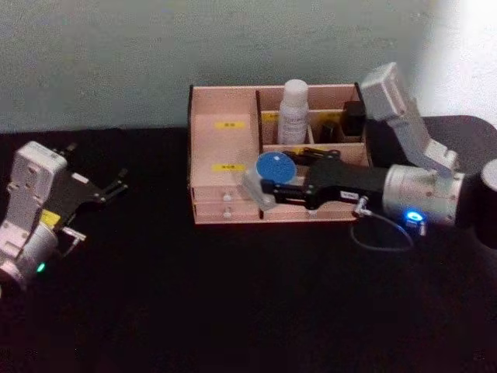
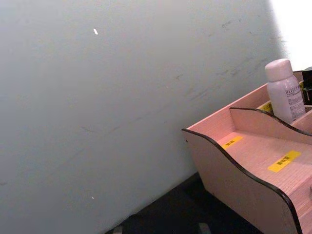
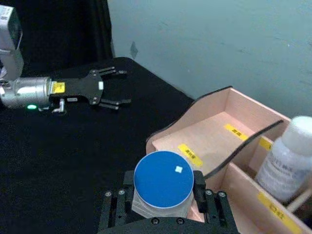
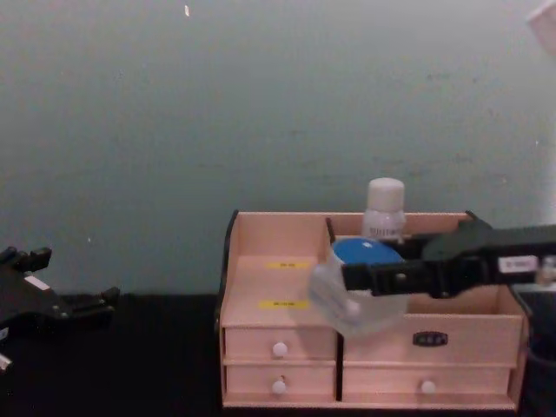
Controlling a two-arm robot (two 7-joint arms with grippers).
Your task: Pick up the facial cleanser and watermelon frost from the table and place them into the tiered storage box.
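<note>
My right gripper [image 1: 268,185] is clamped round the jar [image 1: 274,165], centre frame, at the box [image 1: 221,155] front; its bare compartment lies just left, the bottle [image 1: 293,109] stands inside, and my left gripper [image 1: 109,188] sits spread, far left

Bare left compartment [image 1: 221,148] beside facial cleanser [image 1: 293,113]

The left arm [image 1: 31,202] has a white boxy part and a round silver end. On it there is a yellow sticker [image 3: 58,87] and a small green light [image 1: 40,268]. The left tool [image 1: 116,185] is flat and black with thin fingers.

The right arm [image 1: 423,190] is white and silver too, with a glowing blue light [image 1: 414,217] and a thin cable [image 1: 384,233] in a loop. The right tool [image 1: 264,183] is black with round screws [image 3: 155,221] and a white label [image 4: 519,261].
</note>
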